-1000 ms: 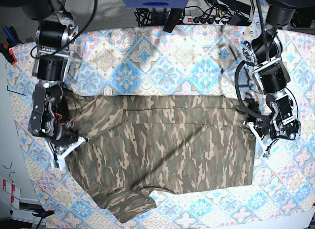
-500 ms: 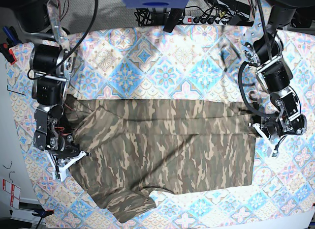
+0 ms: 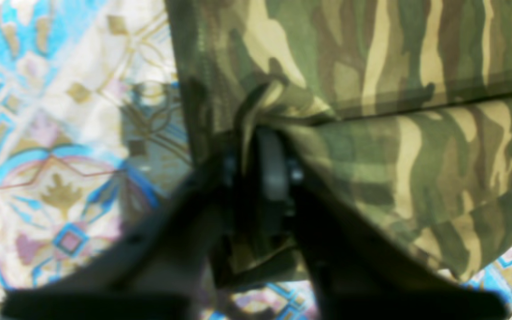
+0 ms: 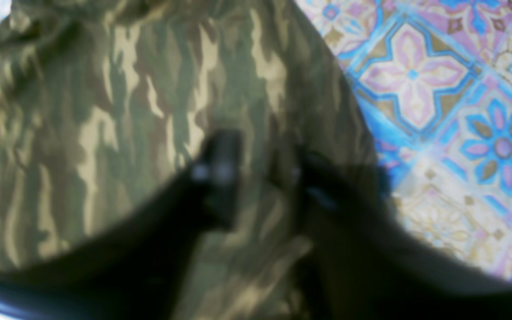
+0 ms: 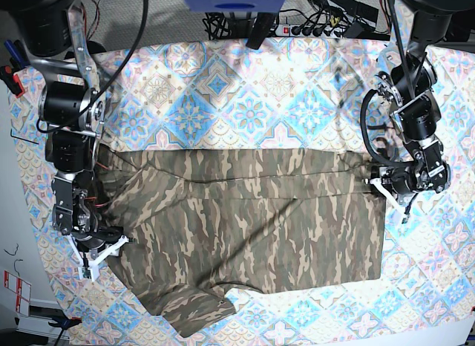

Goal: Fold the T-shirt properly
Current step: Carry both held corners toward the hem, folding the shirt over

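Outward of the left claw lies bare tablecloth, open room to pass. Inward, the T-shirt covers the desk right across to the right claw. Cloth seems bunched between the left claw's fingers, though that view is blurred.

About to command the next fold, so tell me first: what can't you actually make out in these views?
- Left wrist: whether the left claw grips the T-shirt; cloth bunches over the blurred tips.
- Right wrist: the right claw is a dark blur over the shirt; contact unclear.
- Base: both claws are too small to judge; the shirt's folded-under layers are hidden by its top layer.
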Action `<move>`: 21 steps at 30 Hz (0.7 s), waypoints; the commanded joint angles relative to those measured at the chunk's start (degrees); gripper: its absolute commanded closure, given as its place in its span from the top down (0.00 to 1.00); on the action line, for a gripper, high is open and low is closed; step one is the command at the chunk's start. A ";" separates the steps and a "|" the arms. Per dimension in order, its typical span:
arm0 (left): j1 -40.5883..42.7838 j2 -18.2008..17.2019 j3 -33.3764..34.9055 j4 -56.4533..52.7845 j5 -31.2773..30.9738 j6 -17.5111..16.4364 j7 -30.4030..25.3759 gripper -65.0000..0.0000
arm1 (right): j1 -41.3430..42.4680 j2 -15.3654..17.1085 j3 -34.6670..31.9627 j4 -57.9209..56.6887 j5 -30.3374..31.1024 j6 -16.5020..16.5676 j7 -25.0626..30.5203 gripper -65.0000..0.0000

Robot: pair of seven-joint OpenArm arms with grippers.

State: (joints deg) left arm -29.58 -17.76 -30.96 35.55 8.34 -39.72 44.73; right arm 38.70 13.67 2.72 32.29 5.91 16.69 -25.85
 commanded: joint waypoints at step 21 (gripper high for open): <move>13.36 2.42 -0.38 34.82 -5.57 -0.28 -0.38 0.58 | -8.15 0.79 4.36 27.09 0.37 0.24 -11.91 0.56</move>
State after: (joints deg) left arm -14.50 -14.31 -31.29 69.06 3.86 -39.97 46.02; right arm 28.75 13.61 6.87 57.95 5.93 17.02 -39.16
